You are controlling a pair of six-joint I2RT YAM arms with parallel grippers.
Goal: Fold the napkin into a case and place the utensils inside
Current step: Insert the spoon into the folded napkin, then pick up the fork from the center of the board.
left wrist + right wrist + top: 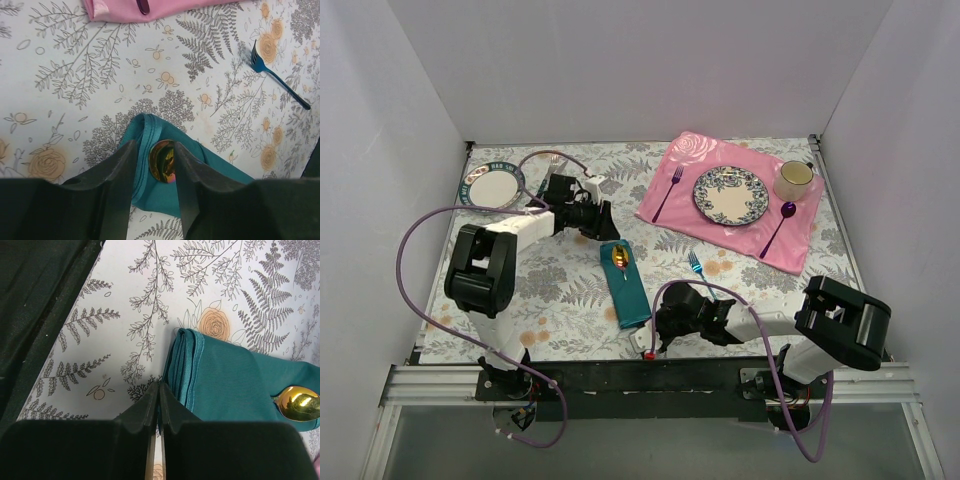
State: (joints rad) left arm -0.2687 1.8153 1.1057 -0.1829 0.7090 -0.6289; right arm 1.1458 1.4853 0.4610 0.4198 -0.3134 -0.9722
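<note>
spoon in the teal case, fork out on the table

the teal case (628,292) lies around the middle of the table (560,290), a little toward the near edge, its length running from far to near. the bowl of the gold-pink spoon (619,260) pokes out of its far end; the handle is hidden inside the cloth. the blue fork (696,264) lies on the bare table to the right of the case, apart from it, tines toward the far edge, between the case and the pink placemat (680,160). the left hand (155,145) hangs over the far end of the case with its fingers spread, the spoon bowl showing in the gap between them; they pinch nothing. the right hand (159,388) sits at the near end of the case, fingers pressed together with nothing seen between them, their tips just beside the folded edge of the cloth.
</note>
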